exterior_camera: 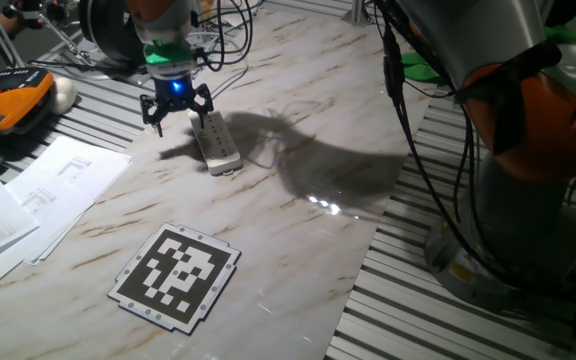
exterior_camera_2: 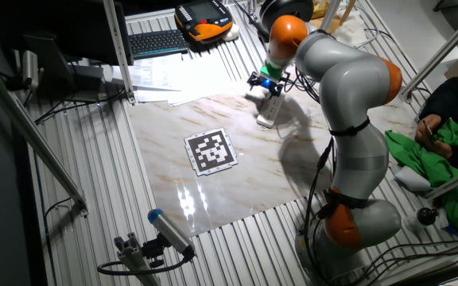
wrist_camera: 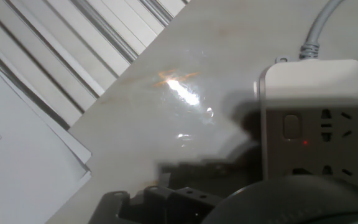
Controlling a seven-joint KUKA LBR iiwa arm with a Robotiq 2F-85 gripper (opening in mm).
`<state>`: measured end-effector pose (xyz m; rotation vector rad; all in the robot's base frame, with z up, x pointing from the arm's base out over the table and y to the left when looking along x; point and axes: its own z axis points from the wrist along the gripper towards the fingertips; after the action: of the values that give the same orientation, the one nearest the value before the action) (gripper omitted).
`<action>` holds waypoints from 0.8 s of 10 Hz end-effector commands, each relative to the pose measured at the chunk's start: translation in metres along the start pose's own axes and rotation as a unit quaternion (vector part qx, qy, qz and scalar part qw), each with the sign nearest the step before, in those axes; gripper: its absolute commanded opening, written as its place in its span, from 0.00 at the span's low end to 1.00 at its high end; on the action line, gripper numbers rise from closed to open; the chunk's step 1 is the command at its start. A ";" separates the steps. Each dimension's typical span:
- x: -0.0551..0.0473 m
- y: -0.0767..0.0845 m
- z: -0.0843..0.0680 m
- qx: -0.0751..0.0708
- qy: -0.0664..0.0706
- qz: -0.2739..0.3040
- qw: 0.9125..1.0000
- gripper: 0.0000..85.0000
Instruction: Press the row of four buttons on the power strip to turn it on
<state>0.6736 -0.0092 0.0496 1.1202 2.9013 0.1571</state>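
The power strip is a white bar lying on the marble table top, with its grey cable running off the far end. My gripper hangs just above that far end, and its dark fingers stand spread apart, open, holding nothing. In the hand view the power strip fills the right side. One white button shows there, with a small red light beside it. From the other side, the gripper is over the strip.
A black-and-white marker tag lies at the front of the table. White paper sheets lie at the left edge. An orange and black pendant and a keyboard lie beyond them. The arm's base stands at the right.
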 end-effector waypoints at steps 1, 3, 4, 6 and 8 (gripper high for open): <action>0.000 0.000 0.004 -0.004 -0.004 -0.002 1.000 1.00; 0.002 0.000 0.007 -0.004 -0.004 -0.001 1.000 1.00; 0.002 0.000 0.007 -0.004 -0.004 -0.001 1.000 1.00; 0.004 -0.001 0.012 -0.008 -0.008 -0.002 1.000 1.00; 0.007 -0.001 0.018 -0.011 -0.012 -0.002 1.000 1.00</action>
<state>0.6718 -0.0041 0.0362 1.1012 2.8660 0.1751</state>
